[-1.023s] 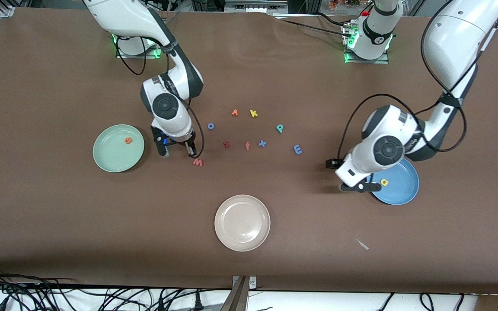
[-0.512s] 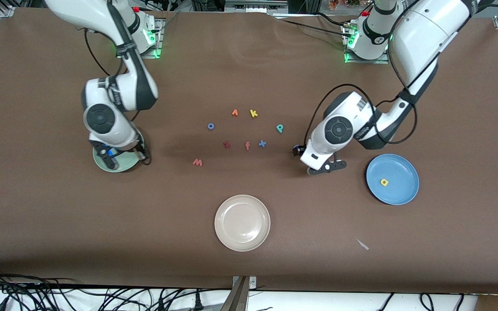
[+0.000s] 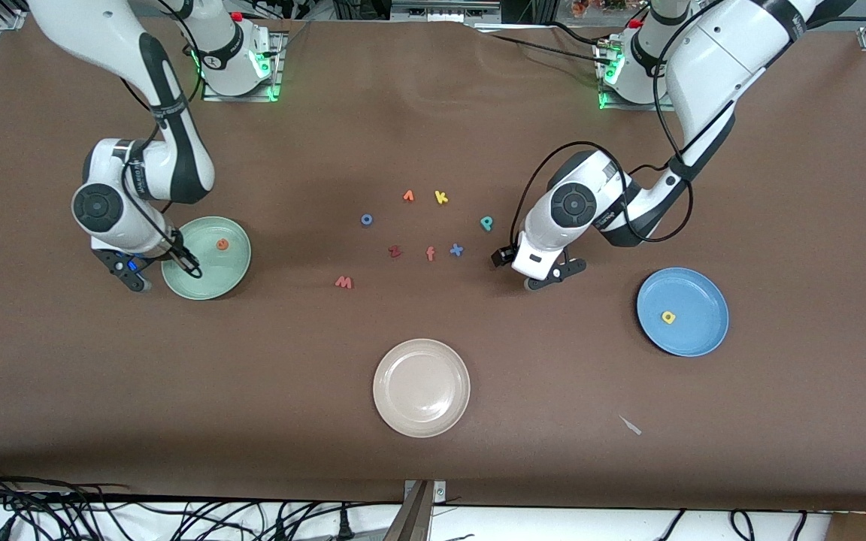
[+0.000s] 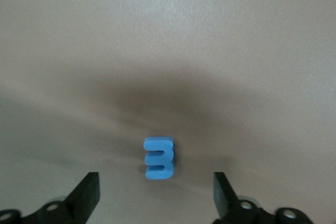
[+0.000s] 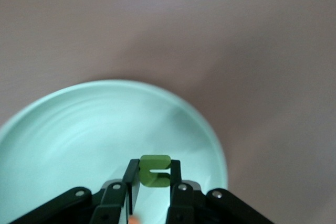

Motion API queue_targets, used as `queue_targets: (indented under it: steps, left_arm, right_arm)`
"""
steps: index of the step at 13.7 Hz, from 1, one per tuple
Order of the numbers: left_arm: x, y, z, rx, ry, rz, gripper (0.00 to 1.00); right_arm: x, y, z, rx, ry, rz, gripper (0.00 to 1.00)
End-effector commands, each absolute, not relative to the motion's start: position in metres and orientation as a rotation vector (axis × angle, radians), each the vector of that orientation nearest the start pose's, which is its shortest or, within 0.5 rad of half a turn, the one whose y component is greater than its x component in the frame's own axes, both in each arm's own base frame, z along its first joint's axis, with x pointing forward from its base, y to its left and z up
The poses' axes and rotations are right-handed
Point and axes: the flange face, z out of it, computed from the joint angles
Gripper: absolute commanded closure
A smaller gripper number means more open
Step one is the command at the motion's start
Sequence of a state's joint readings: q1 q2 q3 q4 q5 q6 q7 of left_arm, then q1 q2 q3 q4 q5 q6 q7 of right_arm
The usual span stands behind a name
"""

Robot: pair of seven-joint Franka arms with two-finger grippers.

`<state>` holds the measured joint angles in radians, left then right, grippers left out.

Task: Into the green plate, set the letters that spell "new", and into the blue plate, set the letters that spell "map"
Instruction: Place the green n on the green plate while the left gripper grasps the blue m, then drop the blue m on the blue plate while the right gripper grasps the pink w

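My right gripper [image 3: 161,270] hangs over the green plate [image 3: 204,279] near its rim, shut on the green n [image 5: 155,171]. The orange e [image 3: 222,243] lies in that plate. The pinkish-red w [image 3: 343,282] lies on the table toward the middle. My left gripper [image 4: 156,195] is open and low over the blue m [image 4: 158,158], which lies on the table between its fingers [image 4: 87,195] and is untouched. In the front view that gripper [image 3: 553,276] hides the m. The teal p [image 3: 486,222] lies close by. The yellow a [image 3: 668,317] rests in the blue plate [image 3: 696,297].
A beige plate [image 3: 421,388] sits nearest the front camera. Loose letters lie mid-table: blue o [image 3: 366,219], small orange letter [image 3: 408,196], yellow k [image 3: 441,197], dark red z [image 3: 395,252], orange f [image 3: 430,254], blue x [image 3: 456,250].
My right arm swung from beside the w to the green plate with the n in its grip. My left arm left the blue plate and came down over the m.
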<state>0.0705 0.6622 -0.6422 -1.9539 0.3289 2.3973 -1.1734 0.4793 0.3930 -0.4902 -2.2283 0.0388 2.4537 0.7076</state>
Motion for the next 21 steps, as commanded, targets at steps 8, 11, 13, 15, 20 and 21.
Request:
queue_targets:
  steps: [8,11,13,15,20,21]
  left_arm:
    - [0.515,-0.325,0.167,-3.093,-0.724,0.199,0.48]
    - [0.518,-0.324,0.169,-3.095,-0.726,0.189,0.68]
    - [0.519,-0.323,0.169,-3.092,-0.728,0.185,0.86]
    - [0.521,-0.322,0.171,-3.094,-0.717,0.180,0.95]
    - [0.558,-0.311,0.220,-3.007,-0.550,0.197,1.00]
    - [0.568,-0.303,0.229,-2.998,-0.524,0.209,1.00]
  right_arm:
    - [0.551,0.087,0.280,-3.116,0.843,0.216,0.00]
    - [0.567,0.149,0.292,-3.113,0.739,0.146,0.00]
    - [0.581,0.190,0.285,-3.017,0.982,0.136,0.00]
    - [0.594,0.230,0.273,-2.979,1.116,0.120,0.00]
    - [0.580,0.285,0.236,-2.935,1.299,0.126,0.00]
    - [0.583,0.297,0.232,-2.859,1.449,0.100,0.00]
